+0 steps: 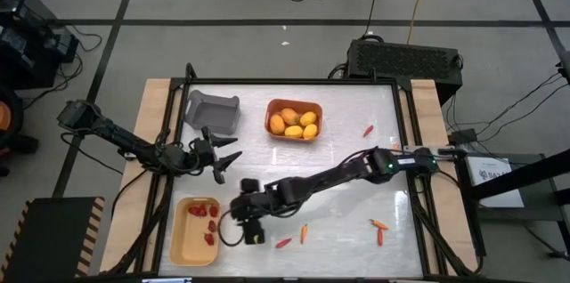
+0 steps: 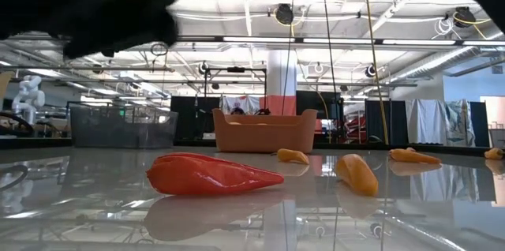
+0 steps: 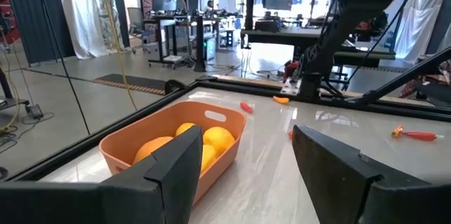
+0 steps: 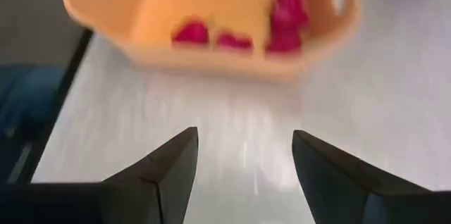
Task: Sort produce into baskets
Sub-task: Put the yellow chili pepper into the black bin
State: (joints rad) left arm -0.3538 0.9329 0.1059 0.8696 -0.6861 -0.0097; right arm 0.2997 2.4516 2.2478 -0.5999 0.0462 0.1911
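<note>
Down by the front edge of the worktop, your right gripper (image 1: 253, 235) sits just beside the pale yellow basket (image 1: 183, 252), claw spread wide with nothing in it. That basket's in the front-left corner with a handful of red berries (image 4: 285, 17) inside. Your left gripper (image 1: 223, 158) hangs near the left edge, also wide open and empty, with the grey basket (image 1: 214, 110) close by at the back-left. The orange basket (image 1: 294, 105) is toward the back edge, around the middle, holding the yellow fruits (image 1: 295, 124). Small peppers are loose on the worktop: a red one (image 1: 283, 242) and an orange one (image 1: 304, 232) near the front edge right of your right gripper, two more (image 1: 379, 228) toward the front-right corner, and one (image 1: 368, 130) near the back-right.
</note>
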